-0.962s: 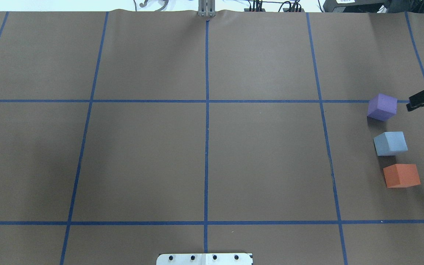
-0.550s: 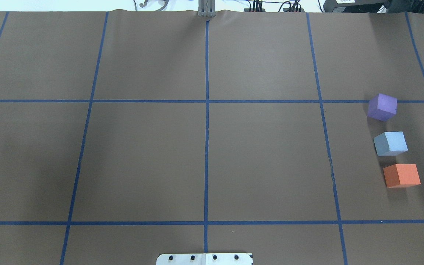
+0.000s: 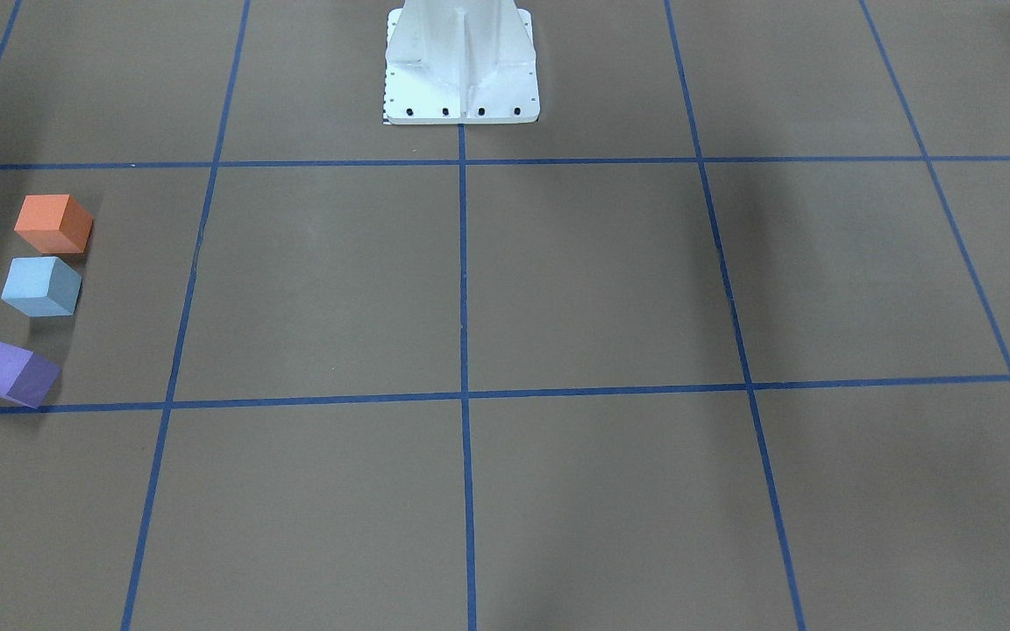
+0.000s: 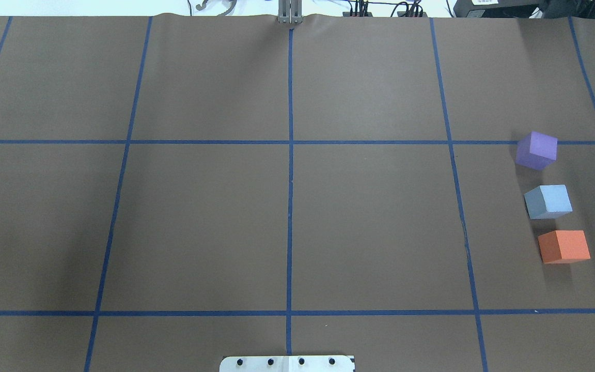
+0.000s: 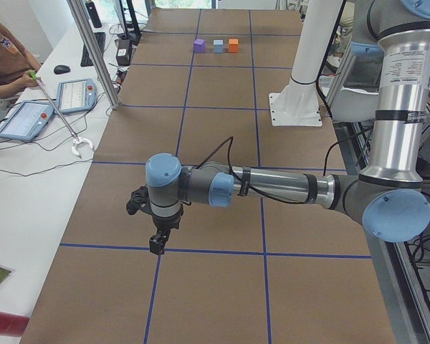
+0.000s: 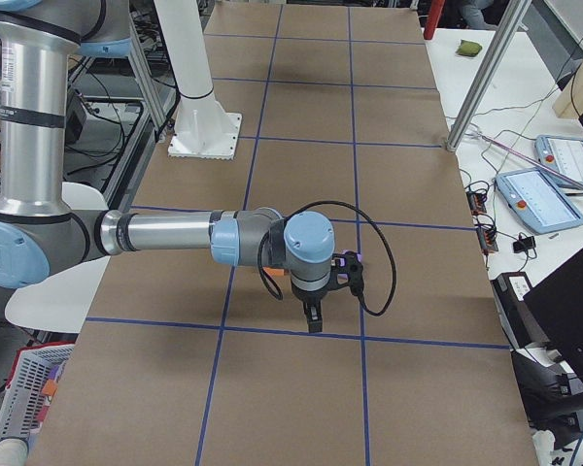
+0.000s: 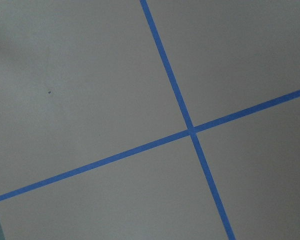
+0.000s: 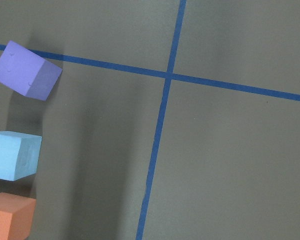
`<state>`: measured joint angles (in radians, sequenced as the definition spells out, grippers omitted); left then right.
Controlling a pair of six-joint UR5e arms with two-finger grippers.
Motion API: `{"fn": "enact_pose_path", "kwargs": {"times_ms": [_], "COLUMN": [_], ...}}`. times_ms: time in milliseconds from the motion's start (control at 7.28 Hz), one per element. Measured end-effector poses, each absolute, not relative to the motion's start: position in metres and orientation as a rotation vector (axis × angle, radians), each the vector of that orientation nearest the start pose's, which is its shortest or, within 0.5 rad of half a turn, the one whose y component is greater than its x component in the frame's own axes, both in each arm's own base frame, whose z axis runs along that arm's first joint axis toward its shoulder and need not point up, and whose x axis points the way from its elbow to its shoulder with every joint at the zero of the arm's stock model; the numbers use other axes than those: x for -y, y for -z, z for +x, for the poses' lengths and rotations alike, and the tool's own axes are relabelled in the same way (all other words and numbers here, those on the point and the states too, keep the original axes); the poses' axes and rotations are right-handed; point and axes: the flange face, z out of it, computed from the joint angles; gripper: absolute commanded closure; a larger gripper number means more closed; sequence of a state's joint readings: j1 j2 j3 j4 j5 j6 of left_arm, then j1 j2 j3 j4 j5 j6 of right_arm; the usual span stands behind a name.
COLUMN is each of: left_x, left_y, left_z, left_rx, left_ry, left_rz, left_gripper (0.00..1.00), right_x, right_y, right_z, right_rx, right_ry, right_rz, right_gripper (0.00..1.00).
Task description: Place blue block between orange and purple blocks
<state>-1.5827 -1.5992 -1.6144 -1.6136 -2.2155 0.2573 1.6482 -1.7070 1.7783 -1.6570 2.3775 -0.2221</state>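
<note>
Blue block [image 4: 548, 201] between purple block [image 4: 536, 150] and orange block [image 4: 564, 246], left gripper [image 5: 158, 245], right gripper [image 6: 313, 323] pointing down, openness unclear

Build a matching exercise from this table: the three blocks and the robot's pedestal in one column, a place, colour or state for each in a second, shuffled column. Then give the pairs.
Column one:
1. orange block
2. blue block
3. purple block
4. robot pedestal

Column two:
A. middle of the row
B. white
C. turned askew, at the row's far end
D. row's end nearest the pedestal

Pairs: 1-D, 2-A, 3-C, 4-B
</note>
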Motion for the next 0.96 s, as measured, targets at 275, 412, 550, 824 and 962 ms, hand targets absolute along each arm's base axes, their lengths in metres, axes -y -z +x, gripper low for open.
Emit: {"fn": "enact_pose_path", "kwargs": {"times_ms": [275, 412, 550, 824, 962], "left_x": [0.5, 0.496, 0.492, 0.489, 0.488], "left_y": [-0.644, -0.64, -0.631, -0.621, -0.619], "left_z": [-0.097, -0.101, -0.103, -0.101, -0.1], "left_rx": [-0.692, -0.719, -0.727, -0.726, -0.727], "left_ry": [-0.22, -0.205, -0.188, -0.129, -0.117], "left_rz": [0.181, 0.193, 0.203, 0.199, 0.197], "left_gripper": [0.0, 0.0, 0.0, 0.0, 0.0], "right_x": [0.427, 0.427, 0.427, 0.428, 0.428], "right_y": [-0.63, -0.631, -0.633, -0.636, -0.638], "right_z": [0.094, 0.094, 0.093, 0.091, 0.09], "right_rx": [0.802, 0.804, 0.806, 0.808, 0.807], "right_ry": [0.108, 0.091, 0.08, 0.075, 0.076], "right_rz": [0.087, 0.077, 0.069, 0.059, 0.055], "right_gripper": [0.0, 0.0, 0.0, 0.0, 0.0]}}
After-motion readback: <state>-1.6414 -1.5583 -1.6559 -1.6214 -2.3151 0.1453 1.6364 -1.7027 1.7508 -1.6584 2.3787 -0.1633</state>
